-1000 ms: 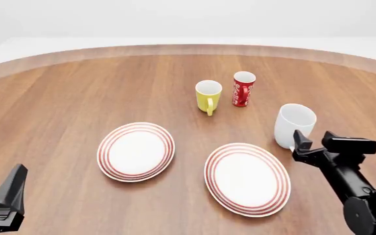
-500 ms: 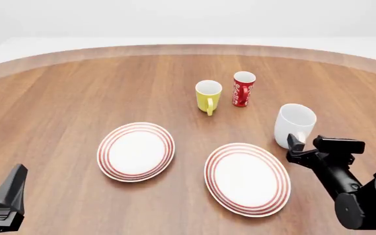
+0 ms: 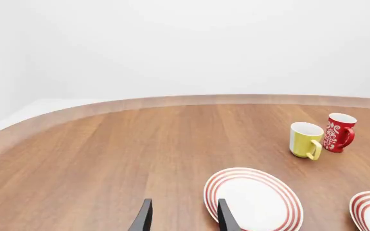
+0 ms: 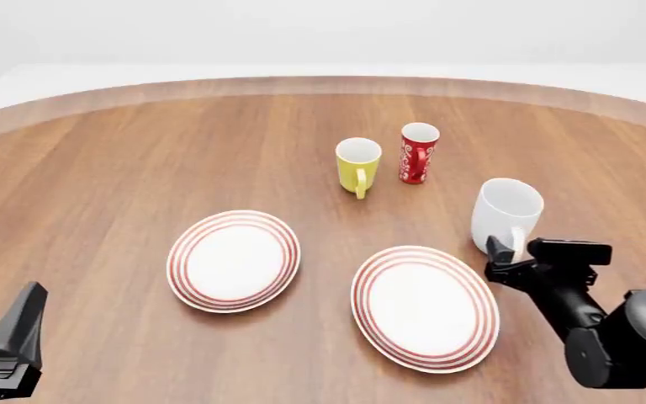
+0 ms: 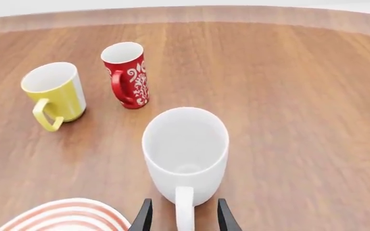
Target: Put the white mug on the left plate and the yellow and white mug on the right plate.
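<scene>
A round wooden table [image 4: 110, 151] is carrying two red-ringed plates, the left plate [image 4: 233, 260] and the right plate [image 4: 426, 307], plus three upright mugs: yellow mug [image 4: 358, 166], red cup [image 4: 417, 153], white mug [image 4: 505, 215].

The white mug [image 4: 506, 212] stands upright just right of the right plate [image 4: 426, 307]. The smaller yellow mug [image 4: 357, 165] stands upright beyond it; the left plate [image 4: 233, 260] lies left of it.

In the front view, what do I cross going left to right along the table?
left gripper → left plate → yellow and white mug → red cup → white mug → right gripper. The right plate is left out: it overlaps both cups' positions.
</scene>
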`<state>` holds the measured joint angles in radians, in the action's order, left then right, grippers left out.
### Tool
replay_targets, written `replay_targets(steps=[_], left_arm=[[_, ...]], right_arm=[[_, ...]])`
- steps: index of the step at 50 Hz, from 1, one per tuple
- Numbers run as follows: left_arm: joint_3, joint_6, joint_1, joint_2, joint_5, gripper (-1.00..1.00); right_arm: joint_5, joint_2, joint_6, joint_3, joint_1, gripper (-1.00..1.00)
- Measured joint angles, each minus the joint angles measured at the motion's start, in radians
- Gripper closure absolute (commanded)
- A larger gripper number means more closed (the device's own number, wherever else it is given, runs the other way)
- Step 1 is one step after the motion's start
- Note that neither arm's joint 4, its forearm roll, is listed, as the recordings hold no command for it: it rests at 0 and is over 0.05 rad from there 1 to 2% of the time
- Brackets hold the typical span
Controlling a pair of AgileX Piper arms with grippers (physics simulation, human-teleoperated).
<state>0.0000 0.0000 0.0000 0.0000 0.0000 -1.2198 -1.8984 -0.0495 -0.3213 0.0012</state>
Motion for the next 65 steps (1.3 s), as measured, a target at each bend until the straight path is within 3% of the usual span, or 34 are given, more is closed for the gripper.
replay_targets(steps=[17, 18, 45, 65], left_arm=[[0.0, 0.0, 0.0, 0.0, 0.0, -1.0], [0.0, 0.0, 0.0, 0.0, 0.0, -1.0], [0.0, 0.0, 0.0, 0.0, 0.0, -1.0], [0.0, 0.0, 0.0, 0.0, 0.0, -1.0]], right_arm=[[0.0, -0.047, 0.0, -0.025, 0.001, -1.0], [0.0, -0.048, 0.0, -0.025, 0.001, 1.0], [0.001, -0.03, 0.008, -0.014, -0.008, 1.0], [0.022, 0.102, 0.029, 0.047, -0.01, 1.0]])
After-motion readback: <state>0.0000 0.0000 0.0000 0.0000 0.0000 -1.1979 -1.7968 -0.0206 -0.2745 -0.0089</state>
